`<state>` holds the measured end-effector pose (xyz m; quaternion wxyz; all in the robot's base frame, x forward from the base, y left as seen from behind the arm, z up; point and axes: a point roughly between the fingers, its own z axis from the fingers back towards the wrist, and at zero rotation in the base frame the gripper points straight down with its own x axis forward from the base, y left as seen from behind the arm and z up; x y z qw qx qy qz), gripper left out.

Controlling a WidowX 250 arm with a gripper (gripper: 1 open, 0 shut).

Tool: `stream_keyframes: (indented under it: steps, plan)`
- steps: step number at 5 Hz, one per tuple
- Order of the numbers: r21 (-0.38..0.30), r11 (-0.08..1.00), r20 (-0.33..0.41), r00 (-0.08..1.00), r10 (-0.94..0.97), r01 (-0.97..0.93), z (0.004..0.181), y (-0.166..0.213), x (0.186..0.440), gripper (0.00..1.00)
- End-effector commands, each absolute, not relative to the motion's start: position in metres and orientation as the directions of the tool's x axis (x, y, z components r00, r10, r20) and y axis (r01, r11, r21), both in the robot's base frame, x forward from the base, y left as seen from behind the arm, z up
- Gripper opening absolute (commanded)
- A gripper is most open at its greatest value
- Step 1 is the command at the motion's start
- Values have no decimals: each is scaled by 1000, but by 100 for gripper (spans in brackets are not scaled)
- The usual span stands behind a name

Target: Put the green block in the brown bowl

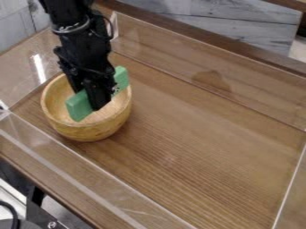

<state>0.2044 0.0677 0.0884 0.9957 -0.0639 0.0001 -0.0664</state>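
Note:
The brown bowl [70,119], round light wood, sits on the left part of the tabletop. My black gripper [93,91] points straight down into it and is shut on the green block [84,106], a flat mid-green bar held tilted. The block's lower end is down inside the bowl's hollow; its upper end [121,77] sticks out above the far right rim. I cannot tell whether the lower end touches the bowl's floor. The gripper body hides the middle of the block.
A wooden tabletop [203,134] is enclosed by low clear plastic walls, with one edge along the front [143,210] and one at the back [227,63]. A grey marbled wall lies beyond the table.

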Motion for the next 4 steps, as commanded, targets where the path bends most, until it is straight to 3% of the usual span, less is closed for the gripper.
stream_keyframes:
  steps: [1, 4]
  plan:
    - [-106, 986, 46, 991, -124, 128, 94, 73, 213, 0]
    - [-108, 988, 57, 993, -104, 110, 91, 79, 220, 0]
